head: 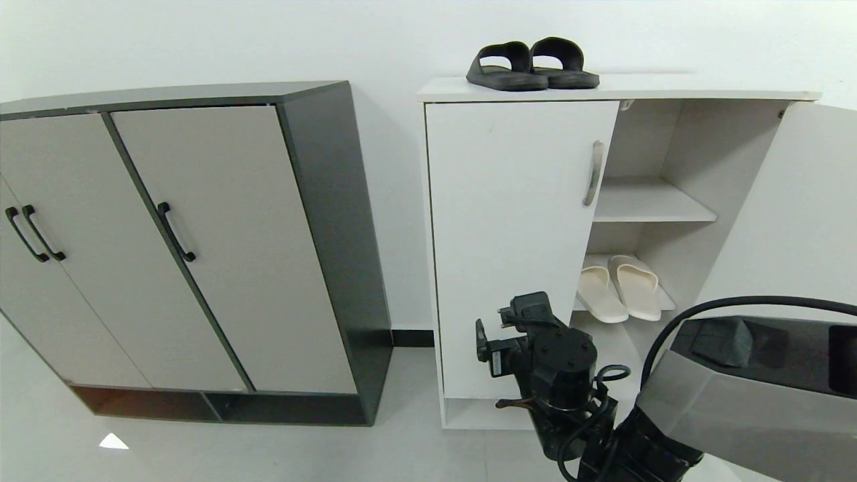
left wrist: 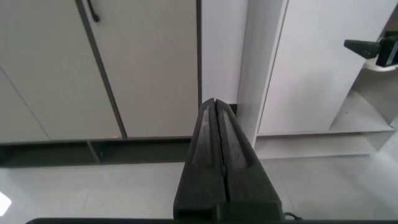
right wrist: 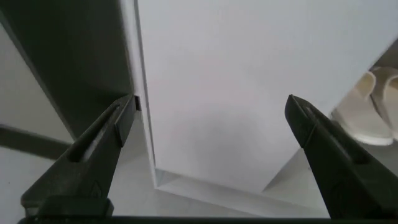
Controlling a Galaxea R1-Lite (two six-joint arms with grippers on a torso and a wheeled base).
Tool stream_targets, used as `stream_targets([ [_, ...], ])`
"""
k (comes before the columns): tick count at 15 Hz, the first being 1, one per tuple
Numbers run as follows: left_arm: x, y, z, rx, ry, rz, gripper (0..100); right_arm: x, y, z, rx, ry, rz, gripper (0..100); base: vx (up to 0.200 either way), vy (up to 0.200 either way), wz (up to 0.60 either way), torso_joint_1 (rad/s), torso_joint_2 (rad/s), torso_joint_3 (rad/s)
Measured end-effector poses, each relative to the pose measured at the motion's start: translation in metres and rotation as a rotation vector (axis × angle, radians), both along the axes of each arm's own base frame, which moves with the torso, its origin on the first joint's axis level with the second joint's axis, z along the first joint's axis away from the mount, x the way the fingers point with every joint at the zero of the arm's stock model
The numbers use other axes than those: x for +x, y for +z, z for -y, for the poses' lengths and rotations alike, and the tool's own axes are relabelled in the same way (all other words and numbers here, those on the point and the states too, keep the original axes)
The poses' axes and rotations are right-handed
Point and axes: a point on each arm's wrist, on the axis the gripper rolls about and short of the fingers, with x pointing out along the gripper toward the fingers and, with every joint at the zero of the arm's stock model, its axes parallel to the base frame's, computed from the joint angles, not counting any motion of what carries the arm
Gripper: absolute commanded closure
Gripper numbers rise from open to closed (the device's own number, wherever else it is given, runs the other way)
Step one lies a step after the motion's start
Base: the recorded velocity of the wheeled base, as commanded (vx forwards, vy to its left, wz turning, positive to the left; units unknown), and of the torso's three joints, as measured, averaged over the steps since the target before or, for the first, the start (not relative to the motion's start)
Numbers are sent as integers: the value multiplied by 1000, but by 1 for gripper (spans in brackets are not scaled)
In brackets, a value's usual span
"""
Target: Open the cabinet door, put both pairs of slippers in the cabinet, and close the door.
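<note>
Head view: door (head: 793, 214) open, white slippers (head: 622, 289) shelved; we have black slippers (head: 532, 65) atop cabinet (head: 669, 88) to stow, then close. Right gripper (right wrist: 210, 104) gapes, empty; left gripper (left wrist: 215, 109) pinched together, empty.

Left pincer (left wrist: 214, 107) closed tight; right pincer (right wrist: 211, 106) spread wide.

Two cabinets (head: 522, 234), two black slippers (head: 507, 75), two white slippers (head: 636, 289)

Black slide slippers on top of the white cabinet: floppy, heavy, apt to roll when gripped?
The black moulded slide slippers look thick-soled yet probably light; the arched strap may flex under a pinch. Flat soles lie flush on the white cabinet top, so rolling or tipping seems unlikely. The matte surface suggests fair grip.
</note>
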Motion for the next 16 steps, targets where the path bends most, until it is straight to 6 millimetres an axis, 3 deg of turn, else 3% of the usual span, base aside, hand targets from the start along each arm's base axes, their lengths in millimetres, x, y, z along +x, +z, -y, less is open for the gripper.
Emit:
stream_targets([
  [10,0,0,0,-5,1,0,100,1,-2,1,-4,-7,-4,0,0,0,0,0,0,0],
  [16,0,0,0,-5,3,2,100,4,-1,3,7,-17,4,0,0,0,0,31,-344,-323],
])
